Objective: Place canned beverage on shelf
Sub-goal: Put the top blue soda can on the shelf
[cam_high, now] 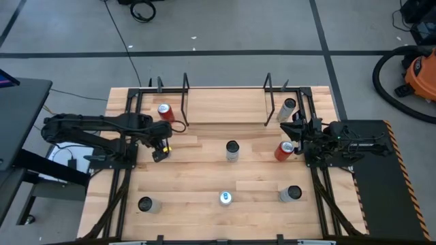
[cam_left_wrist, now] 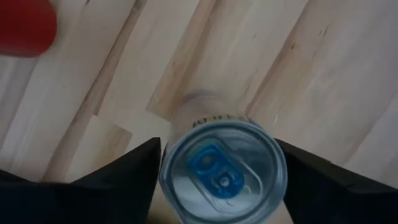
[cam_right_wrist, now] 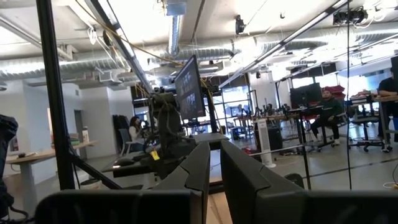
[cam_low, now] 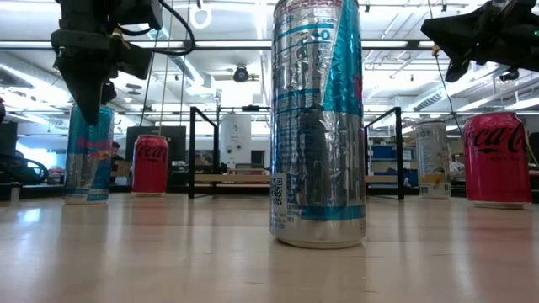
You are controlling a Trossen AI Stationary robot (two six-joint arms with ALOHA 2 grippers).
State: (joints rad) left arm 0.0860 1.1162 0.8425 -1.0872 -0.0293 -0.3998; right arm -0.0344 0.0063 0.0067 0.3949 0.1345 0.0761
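My left gripper (cam_high: 161, 147) is down over a slim silver can with a blue tab (cam_left_wrist: 221, 171), pink and blue on its side in the low view (cam_low: 88, 160). The can stands on the table left of the middle. My right gripper (cam_high: 297, 131) is shut and empty, held level in the air above a red cola can (cam_high: 285, 150) at the right. The shelf (cam_high: 225, 103), a light plank between black rod uprights, is at the far middle; it also shows in the low view (cam_low: 295, 178). My left gripper comes from above, pointing down, with one finger (cam_left_wrist: 134, 171) on each side of the can's upper wall just below its rim (cam_left_wrist: 166, 163). The can stands upright with its base on the table. How far down the fingers reach is hidden by the can top.
A red can (cam_high: 163, 111) stands left of the shelf's left upright and a silver can (cam_high: 288, 109) right of its right upright. More cans stand at the table's middle (cam_high: 232, 151) and along the near side (cam_high: 225, 198) (cam_high: 145, 204) (cam_high: 291, 194).
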